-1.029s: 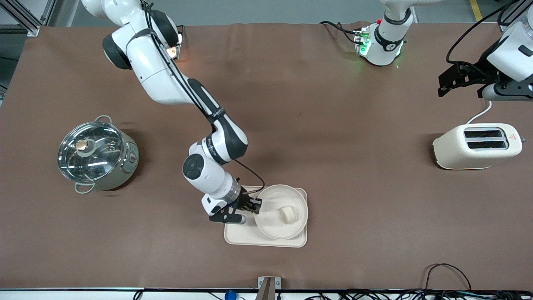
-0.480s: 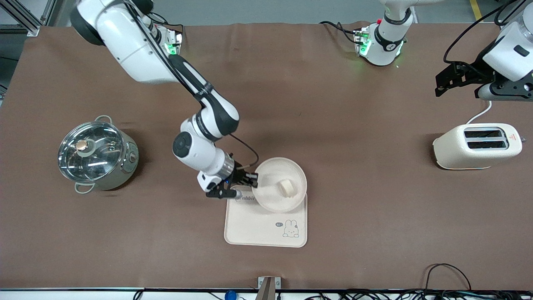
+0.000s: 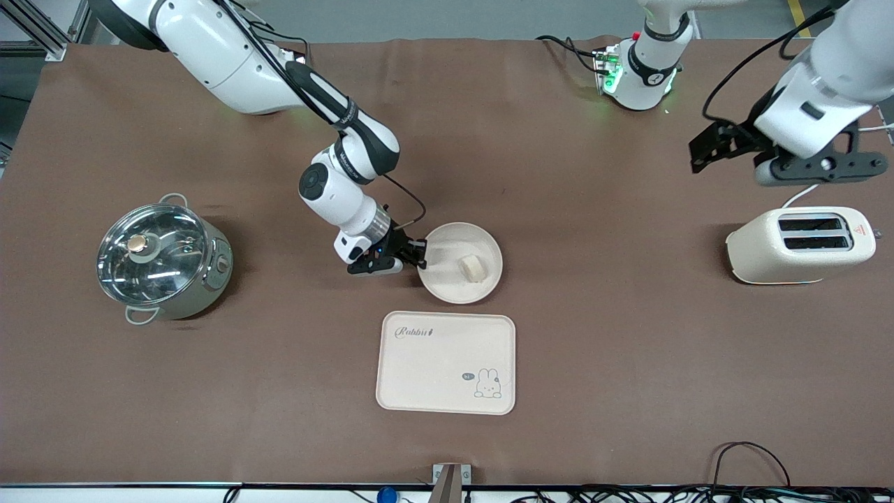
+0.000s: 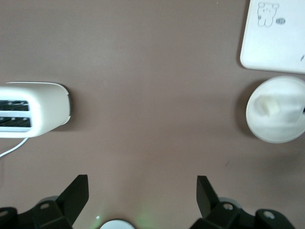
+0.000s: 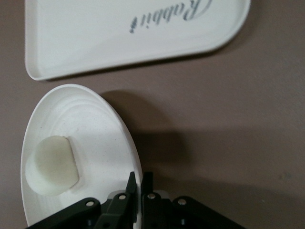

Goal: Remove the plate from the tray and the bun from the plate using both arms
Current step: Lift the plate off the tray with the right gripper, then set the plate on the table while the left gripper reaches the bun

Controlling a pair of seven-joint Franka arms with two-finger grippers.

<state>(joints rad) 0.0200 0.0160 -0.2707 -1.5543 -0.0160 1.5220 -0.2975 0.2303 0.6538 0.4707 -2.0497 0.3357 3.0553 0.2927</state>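
Note:
My right gripper (image 3: 419, 255) is shut on the rim of the round cream plate (image 3: 457, 246), jaws pinching the edge (image 5: 141, 183). It holds the plate (image 5: 86, 133) low over the brown table, clear of the tray, with a shadow beneath it. The pale bun (image 3: 473, 268) lies on the plate (image 4: 281, 124); it also shows in the right wrist view (image 5: 50, 164) and left wrist view (image 4: 264, 105). The cream "Rabbit" tray (image 3: 447, 363) lies bare, nearer the front camera (image 5: 133, 33) (image 4: 274, 38). My left gripper (image 3: 705, 150) is open and empty (image 4: 141, 198), high above the table near the toaster.
A cream toaster (image 3: 800, 244) (image 4: 31, 109) stands at the left arm's end. A steel pot with a glass lid (image 3: 164, 262) stands at the right arm's end. Cables run along the table's front edge.
My right gripper carried the plate with the bun off the tray, toward the robots' bases. The tray's print is now uncovered. My left gripper moved toward the table's middle.

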